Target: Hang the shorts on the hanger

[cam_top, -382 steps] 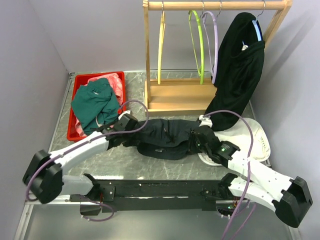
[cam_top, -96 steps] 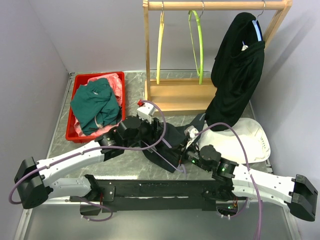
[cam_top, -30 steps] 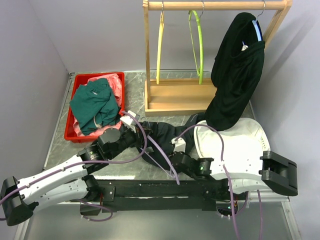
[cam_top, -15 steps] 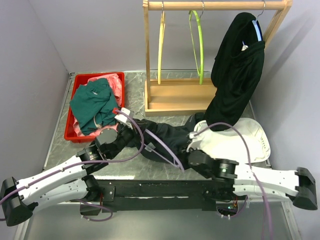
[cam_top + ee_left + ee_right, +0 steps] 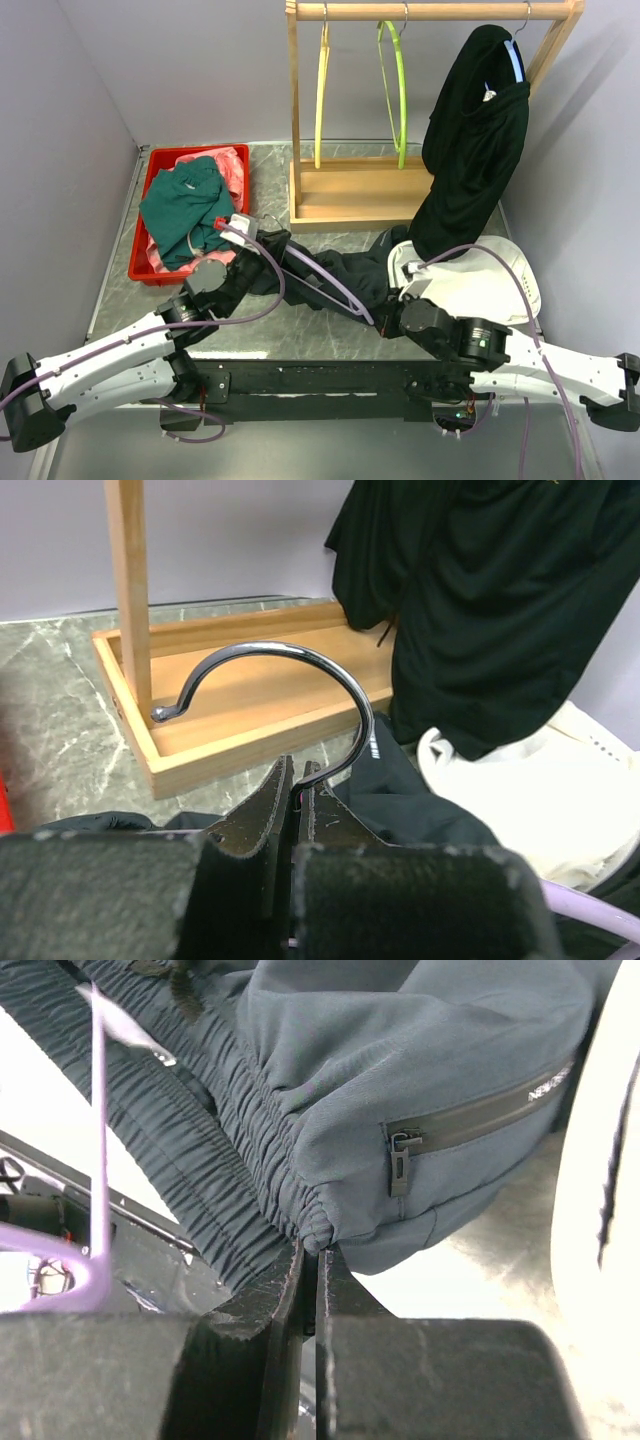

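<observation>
Left wrist view: gripping lilac hanger (image 5: 364, 720) with left gripper (image 5: 296, 780), shut on foot of metal hook (image 5: 270, 648). Right wrist view: pinching shorts (image 5: 400, 1050) by elastic waistband in closed right gripper (image 5: 310, 1255). Lying crumpled on table (image 5: 260, 180) before wooden rack (image 5: 350, 190).

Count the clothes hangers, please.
4. Yellow hanger and lime-green hanger hang on the rail; a light-blue hanger there carries the black garment; the left fingers hold the lilac hanger by its hook. More could hide in the red bin.
</observation>
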Controlling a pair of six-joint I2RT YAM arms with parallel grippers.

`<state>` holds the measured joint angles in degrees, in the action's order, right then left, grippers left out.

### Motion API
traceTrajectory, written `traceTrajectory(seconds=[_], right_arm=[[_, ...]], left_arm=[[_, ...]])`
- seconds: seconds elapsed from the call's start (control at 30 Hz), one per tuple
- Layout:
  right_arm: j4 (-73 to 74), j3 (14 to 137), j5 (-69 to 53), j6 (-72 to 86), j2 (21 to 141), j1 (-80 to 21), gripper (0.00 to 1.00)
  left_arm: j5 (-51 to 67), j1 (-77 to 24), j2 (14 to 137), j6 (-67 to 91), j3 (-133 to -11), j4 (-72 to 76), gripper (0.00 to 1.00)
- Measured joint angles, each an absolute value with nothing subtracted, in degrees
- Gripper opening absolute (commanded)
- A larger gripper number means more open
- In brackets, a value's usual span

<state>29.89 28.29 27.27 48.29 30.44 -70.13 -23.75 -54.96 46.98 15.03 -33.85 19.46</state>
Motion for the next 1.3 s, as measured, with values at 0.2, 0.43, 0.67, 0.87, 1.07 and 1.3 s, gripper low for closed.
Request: traceTrajectory(seconds=[0.2,0.43,0.67,0.87,1.07,1.3], right_arm=[[34.9,32.8,27.8,50.2,28.3,-70.1,0.01],[38.0,37.5,27.4,50.3,27.1,-70.1,0.0],[40.8,39.2,27.7,51.2,27.5,-70.1,0.0],[44.4,45.3,29.1,52.6,28.0,-70.1,0.0],[46.7,48.8,29.9,54.1,29.8,-70.1,0.0],[45.2,57.4,27.5,52.6,39.7,-70.1,0.0]], left_arm=[[-25.4,-55.0,46.9,14.0,-32.8,21.3,0.01],[-28.9,-55.2,48.0,13.6,-32.5,24.5,0.01],[-30.1,-55.4,49.4,13.2,-32.1,26.6,0.01],[-31.0,-55.6,49.4,13.2,-31.3,28.7,0.01],[-31.2,-55.8,49.4,13.0,-31.2,30.5,0.01],[-32.5,-55.7,50.8,11.4,-31.2,31.1,0.01]])
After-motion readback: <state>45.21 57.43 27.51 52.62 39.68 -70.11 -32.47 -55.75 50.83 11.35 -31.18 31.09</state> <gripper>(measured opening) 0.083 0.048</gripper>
